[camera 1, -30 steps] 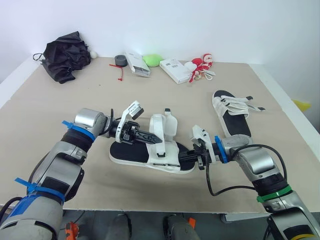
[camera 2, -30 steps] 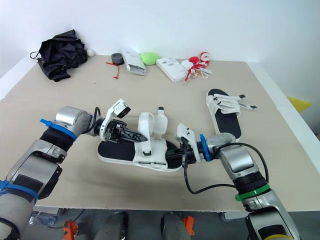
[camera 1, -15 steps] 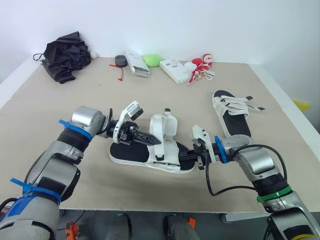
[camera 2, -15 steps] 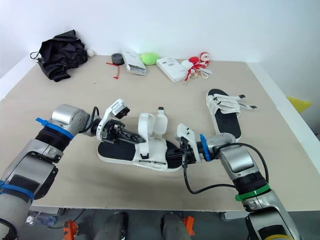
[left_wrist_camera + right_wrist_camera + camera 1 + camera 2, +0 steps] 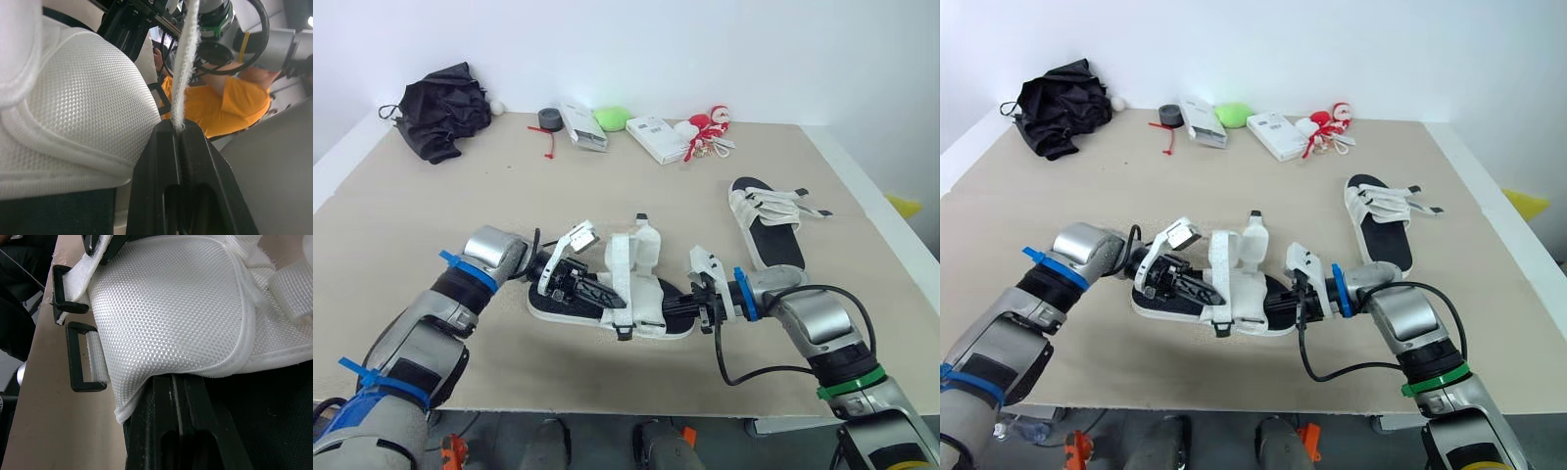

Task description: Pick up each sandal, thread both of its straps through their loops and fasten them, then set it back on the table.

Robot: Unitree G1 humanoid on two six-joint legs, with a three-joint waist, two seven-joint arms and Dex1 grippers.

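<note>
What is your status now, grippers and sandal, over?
Left gripper shut on strap. Right gripper shut on near sandal, strap end through its loop. Nothing blocks; second sandal apart on table.

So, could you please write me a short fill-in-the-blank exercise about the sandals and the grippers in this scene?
1. The left gripper has its fingers shut on a white ____ of the near sandal.
2. The other sandal lies flat on the table, on the robot's ____ side.
3. In the right wrist view, two ____ loops hang at the edge of the near sandal's white mesh upper.

Missing words: strap; right; black
</note>
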